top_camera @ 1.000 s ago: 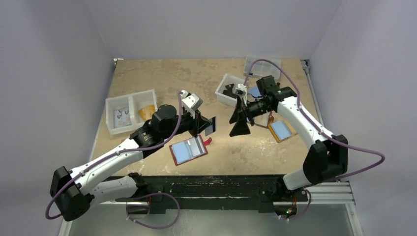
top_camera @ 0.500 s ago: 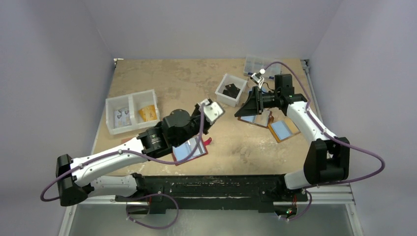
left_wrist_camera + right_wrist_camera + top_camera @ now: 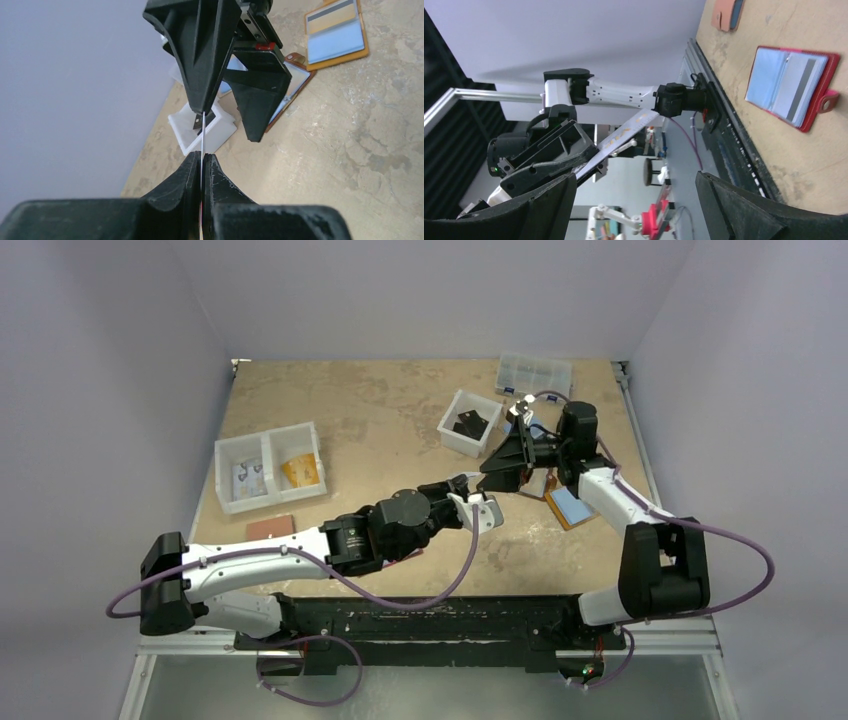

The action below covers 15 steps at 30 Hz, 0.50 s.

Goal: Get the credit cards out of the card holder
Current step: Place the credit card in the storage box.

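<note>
- A dark red booklet-style card holder (image 3: 829,75) lies open near the front edge of the tan counter (image 3: 330,400). The left arm hides it in the overhead view. A light blue card (image 3: 769,75) and a striped pale card (image 3: 801,87) sit in its sleeves.
- The left fingers (image 3: 186,175) pinch narrow on a thin pale grey-white credit card (image 3: 203,135), held edge-on in the air toward the right arm.
- The right fingers (image 3: 200,55) stand wide, and the card's free edge meets one fingertip rather than the gap.
- For a clean handover, I judge the right fingers should centre on the card and close firmly before the left lets go.
</note>
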Each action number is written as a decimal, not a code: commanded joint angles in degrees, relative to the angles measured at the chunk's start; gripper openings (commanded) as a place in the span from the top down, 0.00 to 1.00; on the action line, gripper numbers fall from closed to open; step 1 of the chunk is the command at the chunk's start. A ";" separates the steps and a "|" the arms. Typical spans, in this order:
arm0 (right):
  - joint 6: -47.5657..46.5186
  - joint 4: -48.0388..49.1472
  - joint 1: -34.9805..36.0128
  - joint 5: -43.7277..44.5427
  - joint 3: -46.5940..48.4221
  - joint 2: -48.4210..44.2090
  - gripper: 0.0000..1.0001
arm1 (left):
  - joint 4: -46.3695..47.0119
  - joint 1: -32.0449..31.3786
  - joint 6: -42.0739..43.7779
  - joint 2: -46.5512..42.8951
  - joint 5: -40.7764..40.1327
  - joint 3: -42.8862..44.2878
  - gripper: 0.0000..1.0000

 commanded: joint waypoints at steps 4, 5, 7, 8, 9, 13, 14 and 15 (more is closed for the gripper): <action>10.47 8.86 4.44 0.53 -1.51 0.02 0.01 | 4.23 -1.80 6.36 1.69 1.55 1.25 1.00; 10.63 8.80 4.76 0.70 -1.43 0.35 0.01 | 4.15 -2.02 6.68 2.02 2.01 1.38 1.00; 10.89 8.86 5.07 1.04 -1.58 1.01 0.01 | 4.17 -2.44 7.26 2.51 2.80 1.48 1.00; 11.04 8.86 5.26 1.22 -1.63 1.34 0.02 | 4.17 -2.56 7.44 2.69 3.18 1.54 1.00; 11.13 8.88 5.48 1.39 -1.67 1.65 0.03 | 4.19 -2.65 7.50 2.88 3.52 1.50 1.00; 11.44 9.15 7.01 1.67 -1.53 2.53 0.05 | 4.08 -2.92 7.32 3.78 5.22 1.70 1.00; 11.44 9.19 7.11 1.77 -1.46 2.66 0.05 | 4.01 -2.94 7.24 3.93 5.45 1.67 1.00; 11.56 9.42 7.14 1.67 -1.36 2.82 0.05 | 3.80 -2.99 7.02 4.01 5.49 1.66 1.00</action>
